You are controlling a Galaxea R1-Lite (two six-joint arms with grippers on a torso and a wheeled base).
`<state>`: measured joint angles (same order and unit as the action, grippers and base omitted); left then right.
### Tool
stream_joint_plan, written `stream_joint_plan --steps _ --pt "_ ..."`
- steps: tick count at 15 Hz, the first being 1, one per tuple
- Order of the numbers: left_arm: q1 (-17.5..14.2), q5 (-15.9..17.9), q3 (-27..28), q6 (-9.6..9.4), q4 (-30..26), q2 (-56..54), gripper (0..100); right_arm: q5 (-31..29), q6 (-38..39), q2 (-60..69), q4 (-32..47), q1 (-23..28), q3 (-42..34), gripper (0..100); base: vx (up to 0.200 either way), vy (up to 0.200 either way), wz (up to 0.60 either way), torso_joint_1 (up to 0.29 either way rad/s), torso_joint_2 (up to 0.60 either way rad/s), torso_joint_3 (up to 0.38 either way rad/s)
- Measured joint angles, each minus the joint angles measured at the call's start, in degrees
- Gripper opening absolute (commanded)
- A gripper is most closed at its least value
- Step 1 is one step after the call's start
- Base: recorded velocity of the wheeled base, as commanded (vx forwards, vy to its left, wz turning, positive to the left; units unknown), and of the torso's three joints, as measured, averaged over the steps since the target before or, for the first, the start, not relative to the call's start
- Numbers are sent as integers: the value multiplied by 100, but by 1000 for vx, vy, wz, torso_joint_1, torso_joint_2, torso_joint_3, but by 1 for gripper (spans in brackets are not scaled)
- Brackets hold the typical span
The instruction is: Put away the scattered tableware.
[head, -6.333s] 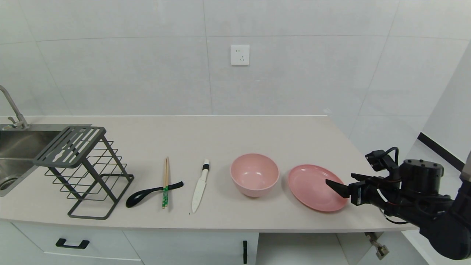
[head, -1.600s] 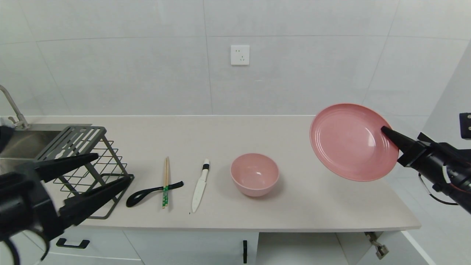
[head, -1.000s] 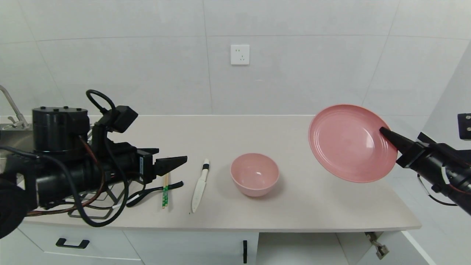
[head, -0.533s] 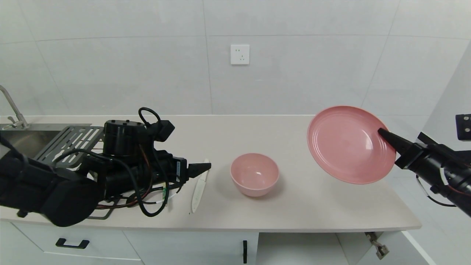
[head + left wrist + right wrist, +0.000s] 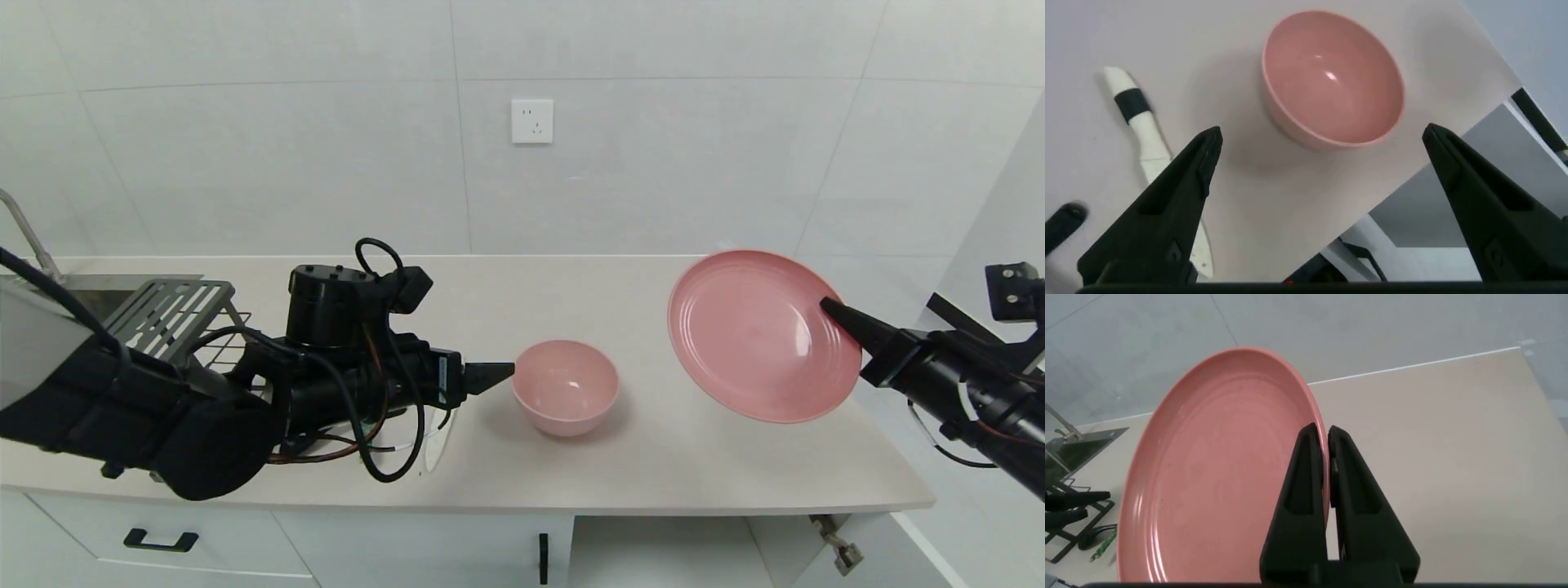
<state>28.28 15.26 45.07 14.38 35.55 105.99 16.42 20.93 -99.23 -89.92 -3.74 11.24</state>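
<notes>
Right gripper [image 5: 826, 305] clamps tilted pink plate [image 5: 751, 335] by its rim.

Tiled wall [image 5: 245, 122], socket [image 5: 532, 122]; beige counter [image 5: 653, 465], white cabinets [image 5: 408, 555] below; probably sink [image 5: 98, 282] far left.

Bright, even light leaves a soft shadow beside the pink bowl [image 5: 564, 388] and a small glint inside it.

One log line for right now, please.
left hand open, facing pink bowl | right hand shut on pink plate rim, plate tilted above counter | knife on counter
</notes>
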Motion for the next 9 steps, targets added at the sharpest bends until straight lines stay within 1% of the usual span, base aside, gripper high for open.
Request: stream_joint_plan --steps 2,3,9 --pt "38 -229 195 22 13 132 100 0 -2 -13 -2 -13 0 0 0 0 0 0 0 0" --pt "55 -293 283 22 39 230 100 0 -2 -18 0 -16 -2 0 0 0 0 0 0 0" --pt "263 -339 449 11 77 788 100 0 -2 -94 0 -13 20 0 0 0 0 0 0 0"
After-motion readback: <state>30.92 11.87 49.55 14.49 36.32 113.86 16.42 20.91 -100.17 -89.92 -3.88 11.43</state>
